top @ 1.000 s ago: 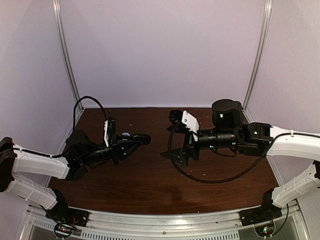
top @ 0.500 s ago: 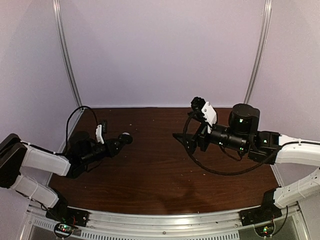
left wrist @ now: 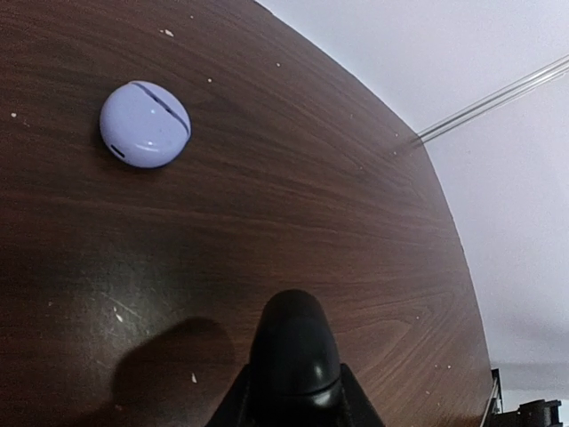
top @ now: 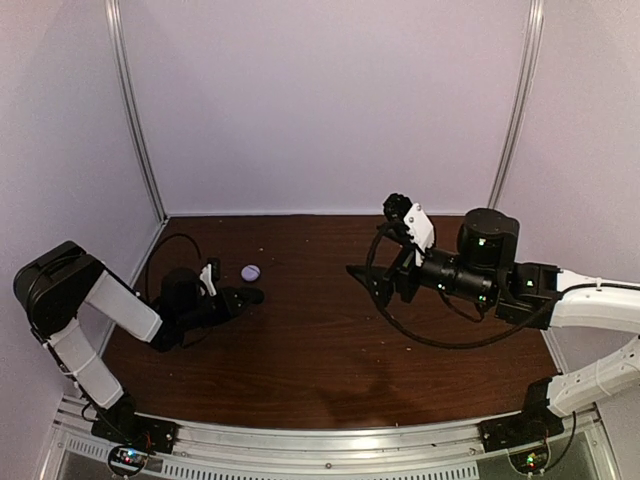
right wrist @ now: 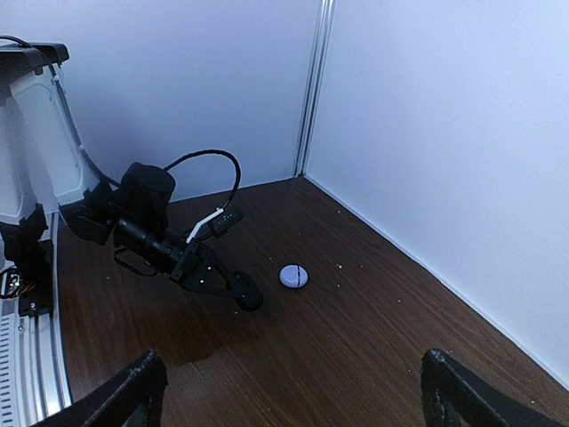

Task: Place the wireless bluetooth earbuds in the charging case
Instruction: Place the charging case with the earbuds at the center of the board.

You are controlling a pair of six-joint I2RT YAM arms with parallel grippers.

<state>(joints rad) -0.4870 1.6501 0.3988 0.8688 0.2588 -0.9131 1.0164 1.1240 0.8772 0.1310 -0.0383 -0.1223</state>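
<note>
The charging case (top: 250, 272) is a small round lavender shell, closed, lying on the dark wood table (top: 300, 350) at the left. It also shows in the left wrist view (left wrist: 144, 124) and the right wrist view (right wrist: 293, 276). My left gripper (top: 250, 296) sits low just in front of the case, apart from it, partly closed with a black rounded thing between its fingers (left wrist: 293, 347). My right gripper (top: 368, 284) hovers at centre right, facing left, open and empty (right wrist: 293, 400). The earbuds are out of view.
Pale walls close in the table on three sides, with metal posts (top: 135, 110) at the back corners. A black cable (top: 440, 345) loops under the right arm. Small light specks (right wrist: 342, 264) dot the wood near the case.
The left arm has drawn back to the left and lower, uncovering the case on the table. The right arm pulled back to the right, then held still.
</note>
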